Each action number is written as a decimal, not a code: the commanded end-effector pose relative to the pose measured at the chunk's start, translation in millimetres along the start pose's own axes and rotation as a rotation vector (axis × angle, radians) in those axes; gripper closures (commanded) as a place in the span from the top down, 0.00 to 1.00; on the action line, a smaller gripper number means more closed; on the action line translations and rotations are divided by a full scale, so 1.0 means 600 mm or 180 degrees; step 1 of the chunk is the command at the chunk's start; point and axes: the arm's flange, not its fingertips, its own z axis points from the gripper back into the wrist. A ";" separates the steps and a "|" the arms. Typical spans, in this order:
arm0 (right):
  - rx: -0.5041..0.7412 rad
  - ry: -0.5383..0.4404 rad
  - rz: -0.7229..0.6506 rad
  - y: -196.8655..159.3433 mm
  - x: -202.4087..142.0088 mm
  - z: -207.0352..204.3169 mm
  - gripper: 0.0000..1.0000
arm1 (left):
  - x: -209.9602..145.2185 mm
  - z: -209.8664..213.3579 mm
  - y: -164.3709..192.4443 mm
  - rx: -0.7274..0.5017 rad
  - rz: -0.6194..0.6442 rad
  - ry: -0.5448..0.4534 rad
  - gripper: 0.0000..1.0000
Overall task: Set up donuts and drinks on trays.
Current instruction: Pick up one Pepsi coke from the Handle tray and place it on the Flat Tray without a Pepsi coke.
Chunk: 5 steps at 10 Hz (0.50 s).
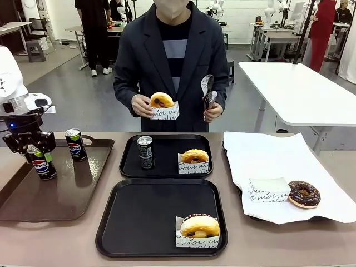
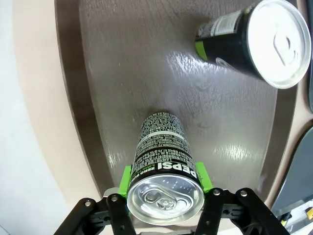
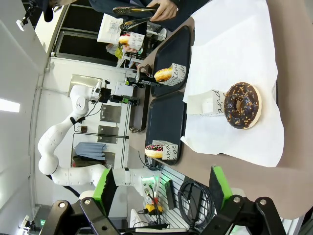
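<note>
On my screen the table (image 1: 50,245) carries a white paper sheet (image 1: 267,156) on the right with a chocolate donut (image 1: 303,193) on it. A brown tray (image 1: 67,200) lies on the left. Between them are the near black tray (image 1: 150,217) and the far black tray (image 1: 167,153).

The near tray holds a sleeved donut (image 1: 199,226) at its front right corner. The far tray holds another donut (image 1: 194,156), with a black-and-silver can (image 1: 145,151) beside it.

Across the table, the person's one hand (image 1: 142,105) holds up a sleeved donut (image 1: 161,100); the other hand (image 1: 214,111) holds tongs (image 1: 207,92) upright.

A second Pepsi can (image 1: 74,144) stands close behind my target on the brown tray.

My left gripper (image 2: 165,180) points straight down, pads pinching the top of the upright Pepsi can (image 1: 43,164). My right gripper (image 3: 162,188) hangs spread wide, with nothing between its fingers.
</note>
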 end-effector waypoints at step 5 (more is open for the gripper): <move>0.0065 -0.0038 0.0060 -0.002 0.002 0.000 1.00 | -0.146 0.159 -0.042 0.0019 -0.0525 0.0121 0.00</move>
